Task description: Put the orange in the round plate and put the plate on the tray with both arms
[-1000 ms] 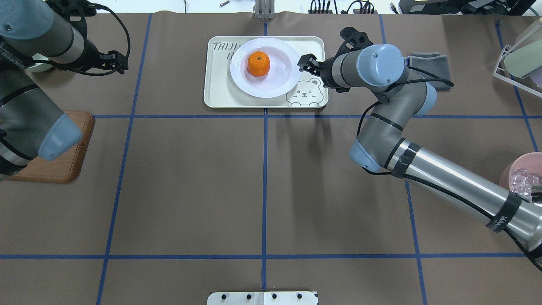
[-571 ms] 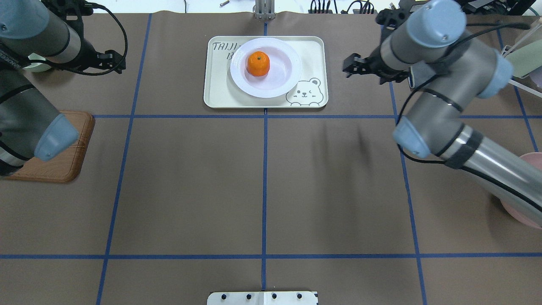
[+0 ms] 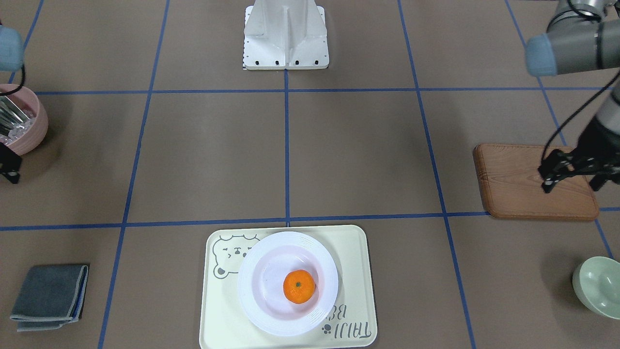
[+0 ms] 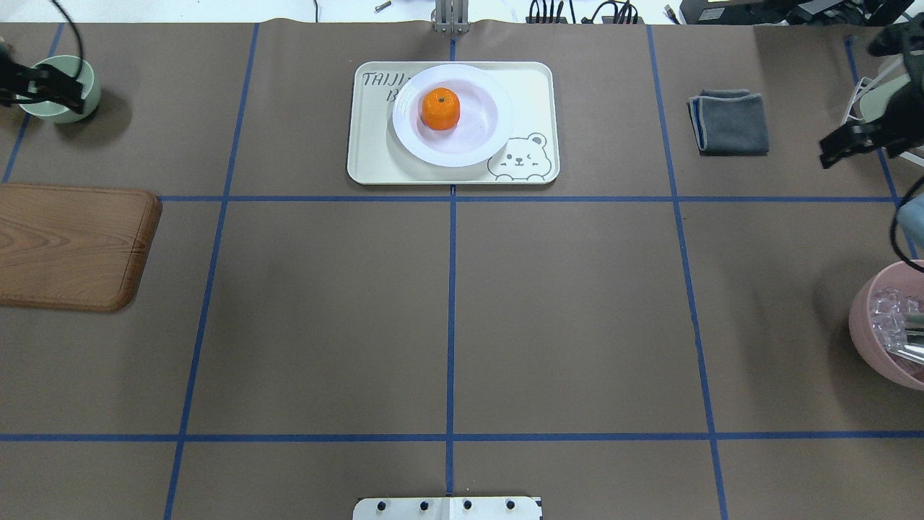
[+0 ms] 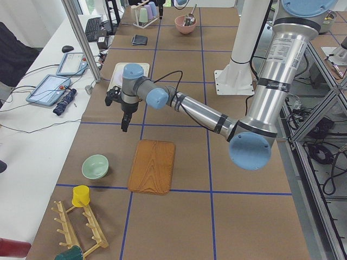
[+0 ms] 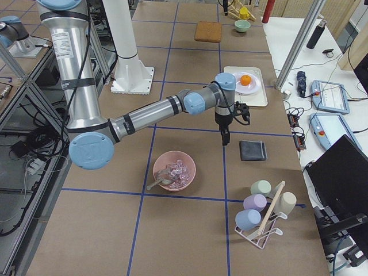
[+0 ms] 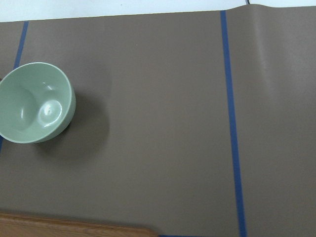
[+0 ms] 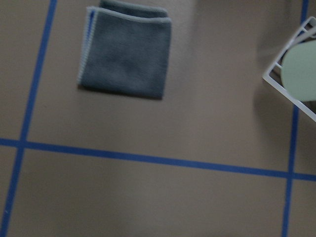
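The orange (image 4: 440,108) (image 3: 299,286) lies in the white round plate (image 4: 478,128) (image 3: 261,286). That plate rests on the cream bear tray (image 4: 368,159) (image 3: 353,252) at the table's far middle. My left gripper (image 4: 72,90) (image 3: 546,173) (image 5: 124,122) hovers far out on the left, between the green bowl and the wooden board, open and empty. Near the table's right edge my right gripper (image 4: 829,152) (image 6: 225,138) is held open and empty, well clear of the tray. Neither wrist view shows fingers.
A pale green bowl (image 7: 34,101) (image 3: 600,286) and a wooden board (image 4: 72,245) sit on the left. A folded grey cloth (image 4: 729,121) (image 8: 126,49), a pink bowl of ice cubes (image 4: 877,339) and a cup rack (image 8: 296,74) are on the right.
My right gripper left the plate's right rim and swung out to the table's right edge. My left arm drew further left. Plate, orange and tray stayed put.
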